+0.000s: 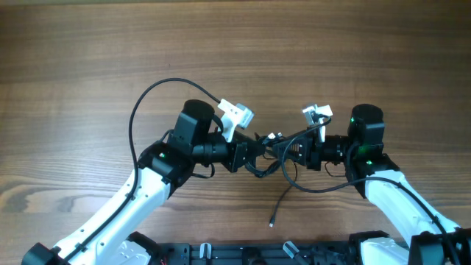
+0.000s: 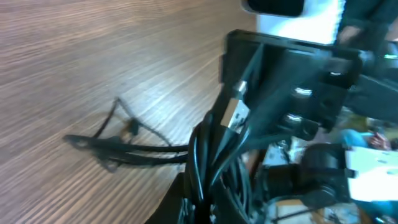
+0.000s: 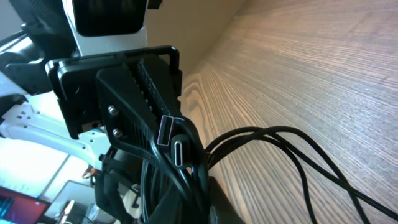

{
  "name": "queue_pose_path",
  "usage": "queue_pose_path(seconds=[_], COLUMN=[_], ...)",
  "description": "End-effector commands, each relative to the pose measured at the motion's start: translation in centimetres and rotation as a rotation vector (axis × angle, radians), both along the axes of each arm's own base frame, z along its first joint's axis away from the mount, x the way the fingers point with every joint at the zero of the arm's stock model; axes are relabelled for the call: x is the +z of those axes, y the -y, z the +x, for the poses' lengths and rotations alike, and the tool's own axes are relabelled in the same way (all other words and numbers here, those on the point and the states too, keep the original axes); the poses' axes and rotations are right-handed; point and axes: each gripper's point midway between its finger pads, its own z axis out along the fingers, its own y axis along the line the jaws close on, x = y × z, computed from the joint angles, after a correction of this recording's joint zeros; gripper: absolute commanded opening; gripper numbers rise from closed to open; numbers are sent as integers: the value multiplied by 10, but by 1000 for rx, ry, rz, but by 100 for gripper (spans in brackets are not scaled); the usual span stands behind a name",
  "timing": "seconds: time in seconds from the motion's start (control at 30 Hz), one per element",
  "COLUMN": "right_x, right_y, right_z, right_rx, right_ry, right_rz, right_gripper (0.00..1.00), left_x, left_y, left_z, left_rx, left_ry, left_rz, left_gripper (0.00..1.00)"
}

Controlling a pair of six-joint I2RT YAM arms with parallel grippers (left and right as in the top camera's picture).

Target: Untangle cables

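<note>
Cables not untangled yet, bunch held up between the two claws at mid-table.

The cables are a tight black clump hanging well above the table, right where the left claw and right claw meet tip to tip. No cord is laid out on its own, so the separating is nearly all left to do. The only free part is one loose end, which trails down to the wood near the front edge. The left claw looks clamped on the clump, going by the right wrist view. For the right claw I cannot tell, as its tips are hidden in the cords. The cords are thin, glossy and black, looped over each other. A silver plug and a slot-shaped plug poke out of the bunch, and several strands sag toward the table.
</note>
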Motion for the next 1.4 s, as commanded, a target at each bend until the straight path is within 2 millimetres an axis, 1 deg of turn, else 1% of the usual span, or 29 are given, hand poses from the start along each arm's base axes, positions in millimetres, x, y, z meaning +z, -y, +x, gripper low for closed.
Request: queue_pose_path(seconds=[0.0, 0.03, 0.07, 0.1, 0.13, 0.17, 0.2, 0.23, 0.3, 0.37, 0.43, 0.5, 0.53, 0.57, 0.6, 0.63, 0.7, 0.73, 0.8, 0.83, 0.97, 1.03, 1.1, 1.17, 1.23, 1.27, 1.3, 1.33, 1.37], right_x=[5, 3, 0, -3, -8, -12, -19, -19, -16, -19, -21, -24, -29, -33, -35, -37, -38, -39, -39, -38, 0, 4, 3, -6, -20, -34, -56, -77, -92], right_y=[0, 3, 5, 6, 9, 12, 17, 17, 12, 9, 5, -5, -9, -12, -14, -16, -14, -12, -7, -4, 18, 32, 55, 76, 91, 103, 122, 140, 153], right_z=[0, 5, 11, 18, 27, 35, 45, 45, 37, 38, 39, 34, 36, 36, 36, 37, 40, 44, 47, 49, 37, 40, 54, 73, 86, 91, 95, 92, 86], right_rx=[14, -14, -48, -90, -143, -191, -257, -260, -209, -217, -221, -188, -206, -220, -224, -230, -254, -288, -319, -330, -241, -263, -365, -517, -655, -746, -884, -1011, -1099], right_ry=[28, 26, 18, 7, 9, 13, 12, 10, 9, 14, 44, 95, 92, 93, 94, 96, 73, 35, -7, -26, -25, -58, -109, -194, -258, -313, -414, -522, -603], right_rz=[15, 4, -12, -33, -63, -90, -128, -130, -107, -124, -143, -169, -197, -222, -233, -244, -248, -250, -242, -231, -74, -44, -35, -50, -94, -135, -197, -254, -297], right_gripper=[36, 68, 85, 89, 97, 100, 99, 99, 94, 84, 82, 79, 74, 66, 60, 46, 10, 5, 4, 5, 5, 5, 5, 4, 4, 5, 4, 4, 5], left_x=[-13, -15, -15, -15, -15, -15, -17, -19, -19, -21, -22, -17, -16, -16, -16, -16, -16, -17, -22, -29, -52, -53, -53, -53, -52, -51, -49, -44, -36], left_y=[-17, -21, -21, -21, -21, -21, -24, -29, -30, -30, -29, -21, -21, -20, -20, -20, -20, -21, -28, -38, -80, -86, -88, -86, -81, -77, -71, -61, -48], left_z=[28, 33, 33, 33, 33, 33, 36, 41, 42, 41, 37, 30, 29, 29, 29, 29, 29, 30, 35, 40, 52, 56, 57, 56, 53, 51, 48, 46, 43], left_rx=[212, 258, 260, 260, 261, 262, 301, 361, 375, 375, 360, 307, 305, 304, 304, 304, 304, 310, 355, 427, 715, 775, 818, 810, 783, 758, 722, 654, 557], left_ry=[-5, -15, -15, -17, -17, -18, -36, -61, -72, -78, -94, -112, -117, -121, -121, -121, -121, -118, -111, -127, -192, -206, -228, -239, -256, -262, -268, -255, -225], left_rz=[102, 114, 114, 114, 114, 114, 118, 126, 123, 129, 128, 89, 85, 83, 83, 83, 84, 87, 121, 159, 291, 290, 277, 271, 258, 247, 230, 203, 165], left_gripper=[4, 4, 4, 4, 4, 4, 4, 4, 4, 4, 4, 4, 4, 4, 4, 4, 4, 4, 4, 4, 4, 4, 4, 4, 4, 4, 4, 4, 4])
